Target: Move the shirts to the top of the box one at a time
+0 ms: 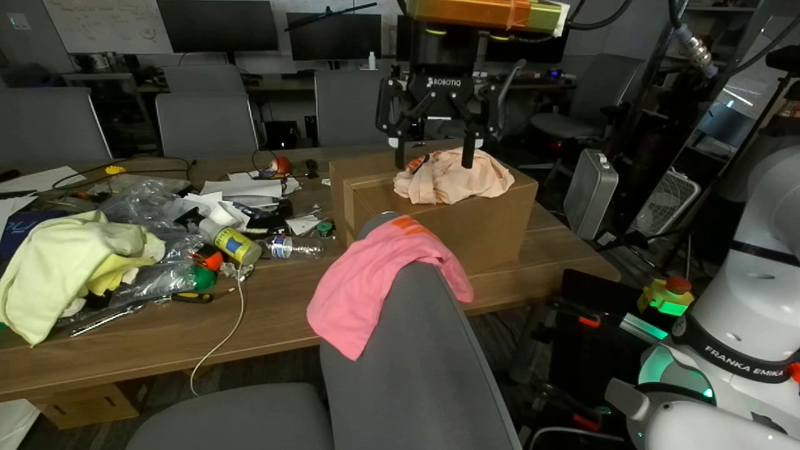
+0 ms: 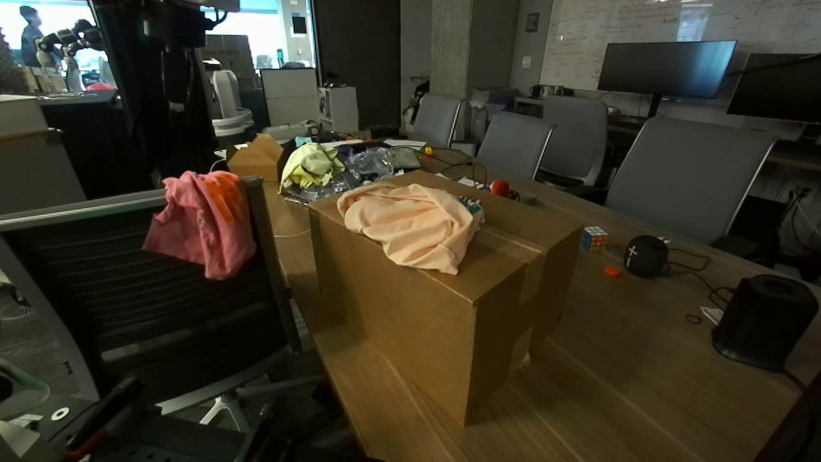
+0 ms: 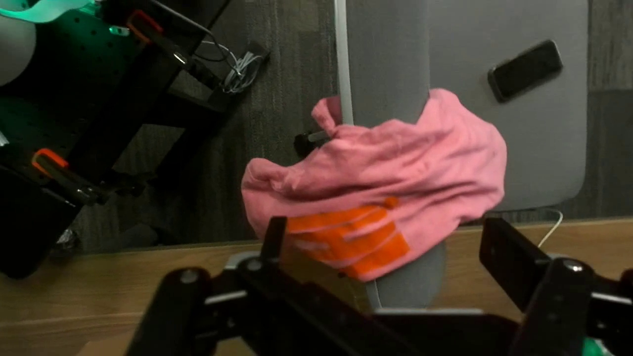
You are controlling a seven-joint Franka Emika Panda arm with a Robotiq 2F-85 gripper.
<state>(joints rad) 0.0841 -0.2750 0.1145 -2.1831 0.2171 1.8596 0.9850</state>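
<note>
A pink shirt with an orange print (image 1: 387, 269) hangs over a grey chair's back. It also shows in an exterior view (image 2: 211, 224) and the wrist view (image 3: 385, 168). A peach shirt (image 1: 459, 178) lies bunched on the closed cardboard box (image 1: 475, 228); both show in an exterior view, the shirt (image 2: 410, 224) and the box (image 2: 397, 314). A pale yellow shirt (image 1: 62, 262) lies on the table clutter, also in an exterior view (image 2: 312, 168). My gripper (image 1: 434, 159) is open and empty, above the pink shirt in the wrist view (image 3: 385, 244), apart from it.
The chair back (image 1: 419, 350) stands against the table's front edge, beside the box. Plastic bags, papers, a yellow bottle (image 1: 231, 242) and tools crowd the table's left part. A Rubik's cube (image 2: 594, 239) and black speakers (image 2: 646, 256) stand beyond the box. A phone (image 3: 525, 70) lies on the chair seat.
</note>
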